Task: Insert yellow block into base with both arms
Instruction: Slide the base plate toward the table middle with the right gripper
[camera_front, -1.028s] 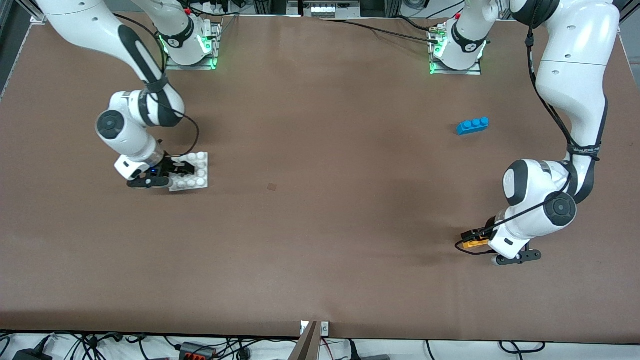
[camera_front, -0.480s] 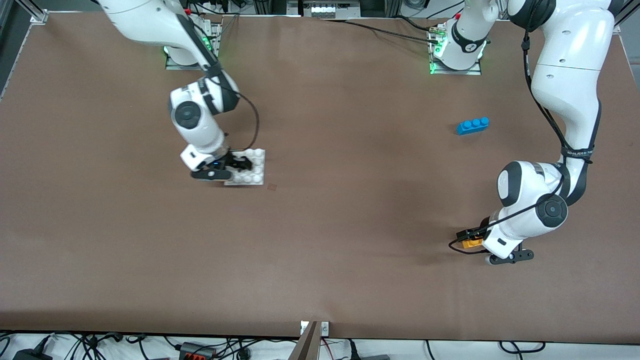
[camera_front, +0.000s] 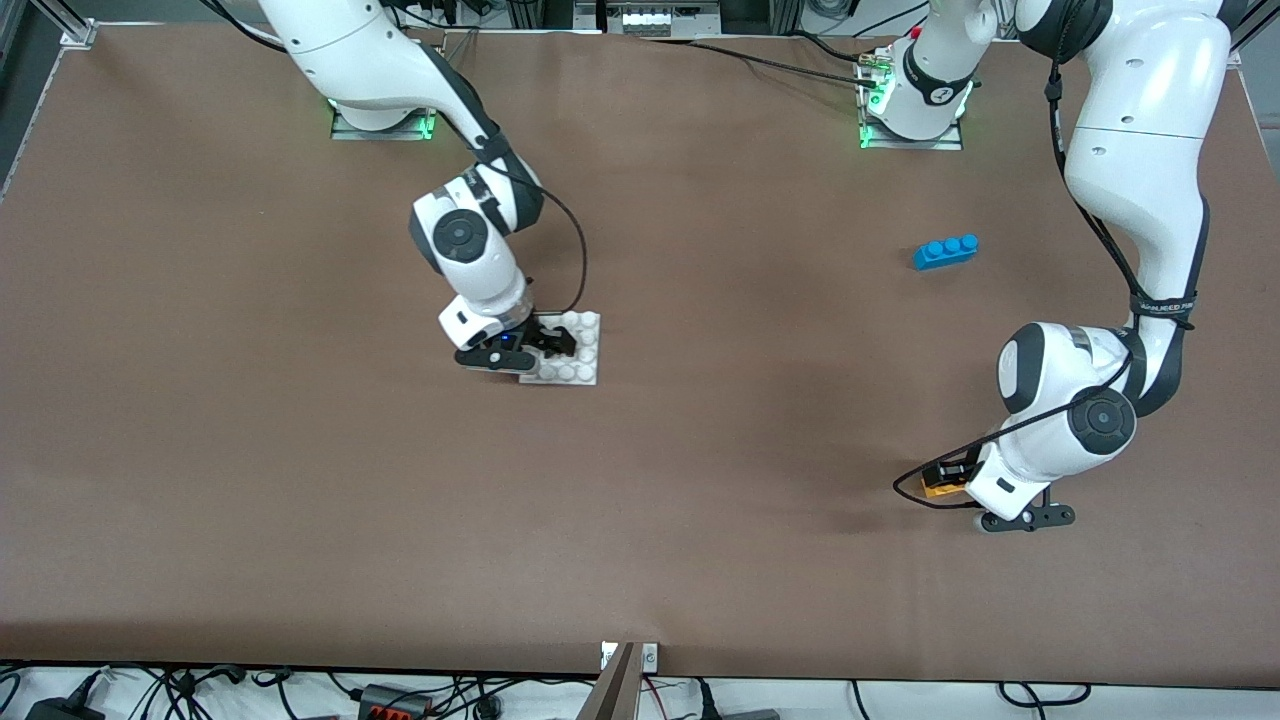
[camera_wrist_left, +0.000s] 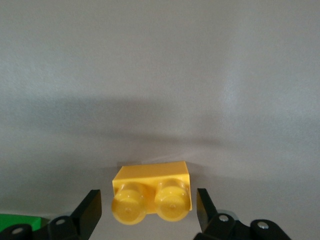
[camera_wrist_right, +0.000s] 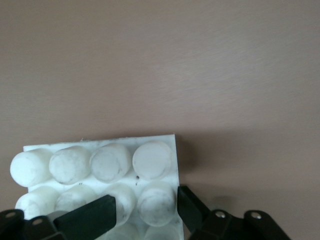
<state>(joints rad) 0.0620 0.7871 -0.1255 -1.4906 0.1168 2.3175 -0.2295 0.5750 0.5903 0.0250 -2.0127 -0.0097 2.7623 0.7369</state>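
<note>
The yellow block (camera_front: 936, 490) lies on the table near the left arm's end, studs up. My left gripper (camera_front: 948, 478) is low over it. In the left wrist view the block (camera_wrist_left: 150, 175) sits between the open fingers of that gripper (camera_wrist_left: 150, 205), with a thin gap on each side. The white studded base (camera_front: 580, 350) is near the table's middle. My right gripper (camera_front: 552, 342) is part open over its edge. In the right wrist view the base (camera_wrist_right: 100, 162) shows with my right gripper (camera_wrist_right: 145, 205) part open over an edge stud.
A blue three-stud brick (camera_front: 945, 251) lies farther from the front camera than the yellow block, toward the left arm's base. A green patch (camera_wrist_left: 17, 222) shows at the corner of the left wrist view, beside the gripper.
My right gripper has carried the base from the right arm's end toward the table's middle. The left gripper has shifted only slightly around the yellow block.
</note>
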